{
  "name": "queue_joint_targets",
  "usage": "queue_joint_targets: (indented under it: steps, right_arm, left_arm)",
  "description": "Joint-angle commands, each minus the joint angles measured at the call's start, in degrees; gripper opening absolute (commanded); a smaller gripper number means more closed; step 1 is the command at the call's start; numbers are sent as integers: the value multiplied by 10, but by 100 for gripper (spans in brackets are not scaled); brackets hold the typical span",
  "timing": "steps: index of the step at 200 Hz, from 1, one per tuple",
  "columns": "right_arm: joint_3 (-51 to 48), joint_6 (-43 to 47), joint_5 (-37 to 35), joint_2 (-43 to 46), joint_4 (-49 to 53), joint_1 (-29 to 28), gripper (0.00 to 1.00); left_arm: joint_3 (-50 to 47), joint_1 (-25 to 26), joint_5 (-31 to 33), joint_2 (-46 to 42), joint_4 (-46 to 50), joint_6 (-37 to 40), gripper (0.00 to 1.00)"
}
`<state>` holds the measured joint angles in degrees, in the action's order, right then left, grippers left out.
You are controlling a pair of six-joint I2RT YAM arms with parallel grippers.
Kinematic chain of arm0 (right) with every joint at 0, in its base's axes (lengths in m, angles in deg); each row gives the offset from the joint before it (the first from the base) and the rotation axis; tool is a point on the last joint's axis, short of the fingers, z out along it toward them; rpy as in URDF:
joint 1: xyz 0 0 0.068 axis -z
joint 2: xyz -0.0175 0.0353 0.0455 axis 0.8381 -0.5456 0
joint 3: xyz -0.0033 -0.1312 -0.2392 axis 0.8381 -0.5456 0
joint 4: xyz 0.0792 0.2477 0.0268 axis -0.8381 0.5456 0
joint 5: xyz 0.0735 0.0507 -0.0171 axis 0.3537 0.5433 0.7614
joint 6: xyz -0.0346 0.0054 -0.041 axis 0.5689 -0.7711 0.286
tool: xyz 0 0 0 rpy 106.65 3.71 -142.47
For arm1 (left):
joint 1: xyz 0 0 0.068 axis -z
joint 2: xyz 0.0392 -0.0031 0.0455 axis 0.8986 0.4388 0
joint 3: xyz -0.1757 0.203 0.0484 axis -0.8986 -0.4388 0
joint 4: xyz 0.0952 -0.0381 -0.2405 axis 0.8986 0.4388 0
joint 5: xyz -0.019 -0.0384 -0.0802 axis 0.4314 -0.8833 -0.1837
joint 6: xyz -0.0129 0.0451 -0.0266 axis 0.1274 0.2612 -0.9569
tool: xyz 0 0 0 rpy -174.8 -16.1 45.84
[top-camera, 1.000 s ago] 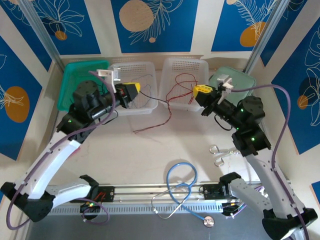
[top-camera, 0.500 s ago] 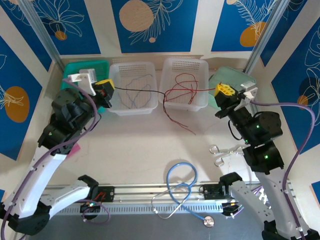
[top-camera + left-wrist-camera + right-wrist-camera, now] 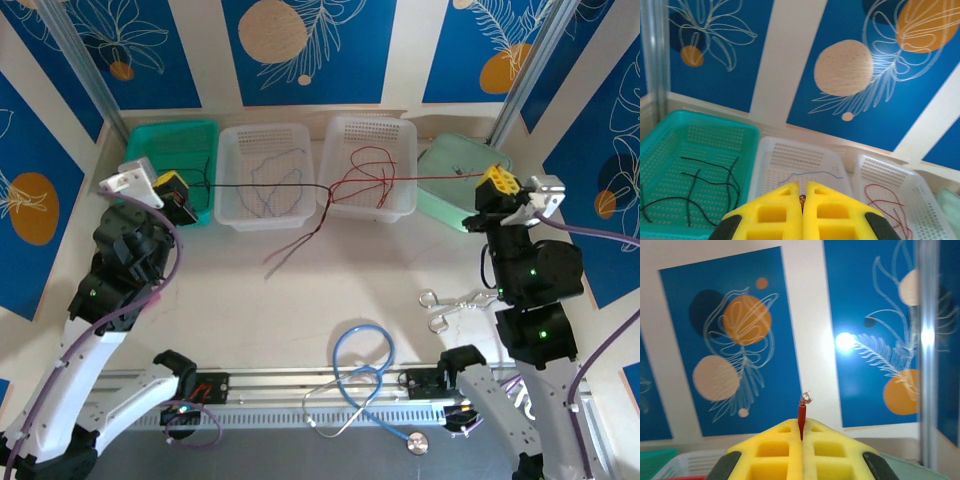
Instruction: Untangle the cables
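My left gripper (image 3: 172, 188) hangs by the teal basket (image 3: 150, 140), shut on the end of a black cable (image 3: 255, 187) that runs taut to the right. Shut on a red cable (image 3: 435, 179), my right gripper (image 3: 498, 181) sits at the far right, and that cable runs taut to the left. The two cables meet in a tangle (image 3: 325, 190) between the white baskets, and loose red ends (image 3: 290, 248) trail onto the table. In the left wrist view the yellow fingers (image 3: 775, 212) pinch a frayed cable end (image 3: 801, 200). The right wrist view shows the red cable tip (image 3: 802, 412) sticking out of the shut gripper (image 3: 802, 422).
Black wires (image 3: 690, 180) lie in the teal basket, a grey-blue wire (image 3: 265, 175) in the left white basket (image 3: 235, 215), red wires (image 3: 365, 165) in the right white basket (image 3: 405, 205). A pale green tray (image 3: 450, 165), metal forceps (image 3: 450, 300) and a blue stethoscope (image 3: 360, 370) lie nearby.
Both grippers have moved apart, the left one leftward and the right one rightward. The black and red cables between them have pulled from slack to taut.
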<state>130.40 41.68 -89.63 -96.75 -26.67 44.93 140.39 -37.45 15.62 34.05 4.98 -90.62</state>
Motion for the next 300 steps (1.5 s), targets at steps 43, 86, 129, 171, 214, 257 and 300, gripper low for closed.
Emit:
queue_joint_targets:
  steps: [43,86,129,171,214,257,300]
  right_arm:
    - [-3,-51,-151,26,20,62,0]
    - [-2,-100,-196,34,53,106,0]
    - [-5,-184,-250,44,105,147,0]
    - [-8,-210,-210,47,122,173,0]
    - [-7,-215,-160,44,113,184,0]
    - [29,-212,-63,11,77,186,0]
    - [116,-245,39,-71,42,186,0]
  left_arm:
    - [-115,-15,162,-100,-112,-1,0]
    - [-169,-15,225,-158,-132,-8,0]
    - [-195,-15,271,-194,-145,-19,0]
    - [-197,-15,272,-199,-148,-17,0]
    - [-196,-14,253,-192,-144,-28,0]
    - [-195,-15,226,-175,-134,-54,0]
    - [-192,-15,199,-159,-127,-82,0]
